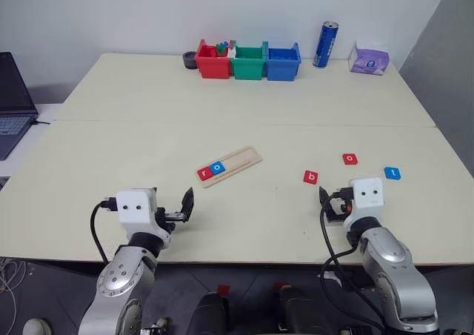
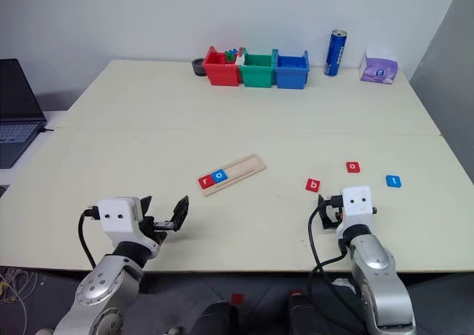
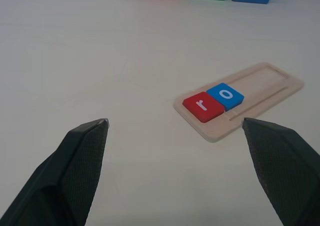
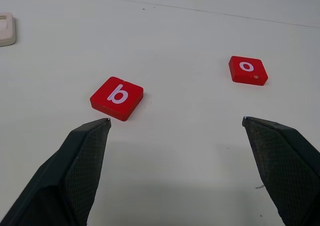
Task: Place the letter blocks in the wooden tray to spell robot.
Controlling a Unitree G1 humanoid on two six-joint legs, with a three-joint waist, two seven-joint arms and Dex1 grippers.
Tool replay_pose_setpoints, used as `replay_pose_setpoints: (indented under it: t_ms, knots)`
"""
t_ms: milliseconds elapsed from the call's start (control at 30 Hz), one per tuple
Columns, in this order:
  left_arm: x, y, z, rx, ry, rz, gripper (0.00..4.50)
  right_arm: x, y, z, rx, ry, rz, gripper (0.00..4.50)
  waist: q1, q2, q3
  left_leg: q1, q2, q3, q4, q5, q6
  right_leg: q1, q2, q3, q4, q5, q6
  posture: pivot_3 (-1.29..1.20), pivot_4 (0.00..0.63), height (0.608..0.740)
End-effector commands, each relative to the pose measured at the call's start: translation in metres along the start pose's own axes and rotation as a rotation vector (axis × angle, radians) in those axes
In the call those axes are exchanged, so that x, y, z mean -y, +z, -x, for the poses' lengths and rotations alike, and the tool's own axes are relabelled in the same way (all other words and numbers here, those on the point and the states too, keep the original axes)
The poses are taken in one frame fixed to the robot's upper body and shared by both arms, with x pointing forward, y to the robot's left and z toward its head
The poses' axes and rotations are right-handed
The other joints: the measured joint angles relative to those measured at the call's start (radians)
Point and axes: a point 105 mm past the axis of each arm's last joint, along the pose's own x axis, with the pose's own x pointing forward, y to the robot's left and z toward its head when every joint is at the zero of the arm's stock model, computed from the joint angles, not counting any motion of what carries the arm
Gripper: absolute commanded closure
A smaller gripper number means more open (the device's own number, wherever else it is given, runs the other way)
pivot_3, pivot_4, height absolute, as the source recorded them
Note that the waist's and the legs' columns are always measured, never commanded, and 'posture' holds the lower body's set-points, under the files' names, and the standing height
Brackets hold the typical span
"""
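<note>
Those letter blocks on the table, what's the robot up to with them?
It is spelling a word in the wooden tray. A red r block and a blue o block already sit at one end of the tray. A red b block, a red o block and a blue t block lie loose on the table. The left gripper and right gripper are open, holding nothing.

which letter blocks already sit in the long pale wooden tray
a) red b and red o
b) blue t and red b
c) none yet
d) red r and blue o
d: the red square r block and the blue square o block lie side by side at one end of the long pale wooden tray, while the red b block, red o block and blue t block lie loose on the table.
</note>
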Motion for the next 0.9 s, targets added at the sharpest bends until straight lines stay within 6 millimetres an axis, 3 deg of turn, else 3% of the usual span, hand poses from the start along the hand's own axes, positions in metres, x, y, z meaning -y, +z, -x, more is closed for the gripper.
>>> replay_pose_setpoints:
  t_ms: [33, 467, 667, 800, 900]
  knots:
    - [0.003, 0.008, 0.001, 0.031, -0.011, -0.024, 0.0, 0.005, 0.013, 0.002, 0.051, -0.029, 0.004, 0.02, 0.0, 0.0, 0.0, 0.0, 0.0, 0.0, 0.0, 0.0, 0.0, 0.0, 0.0, 0.0, 0.0, 0.0, 0.0, 0.0, 0.15, 0.74]
    - [0.005, 0.011, -0.003, 0.05, -0.011, -0.007, 0.0, 0.007, 0.018, -0.002, 0.067, -0.044, -0.01, 0.02, 0.0, 0.0, 0.0, 0.0, 0.0, 0.0, 0.0, 0.0, 0.0, 0.0, 0.0, 0.0, 0.0, 0.0, 0.0, 0.0, 0.15, 0.74]
    - [0.004, 0.013, -0.008, 0.052, -0.015, -0.042, 0.0, 0.005, 0.031, -0.007, 0.112, -0.025, -0.016, 0.02, 0.0, 0.0, 0.0, 0.0, 0.0, 0.0, 0.0, 0.0, 0.0, 0.0, 0.0, 0.0, 0.0, 0.0, 0.0, 0.0, 0.15, 0.74]
    - [0.004, 0.02, -0.014, 0.071, -0.038, -0.035, 0.0, 0.004, 0.042, -0.013, 0.141, 0.022, -0.007, 0.02, 0.0, 0.0, 0.0, 0.0, 0.0, 0.0, 0.0, 0.0, 0.0, 0.0, 0.0, -0.001, 0.001, 0.0, 0.0, 0.0, 0.15, 0.74]
    - [0.005, 0.024, -0.018, 0.071, -0.092, -0.059, 0.0, -0.011, 0.051, -0.016, 0.156, 0.167, -0.022, 0.02, 0.0, 0.0, 0.0, 0.0, 0.0, 0.0, 0.0, 0.0, 0.0, 0.0, 0.0, -0.001, 0.0, 0.0, 0.0, 0.0, 0.15, 0.74]
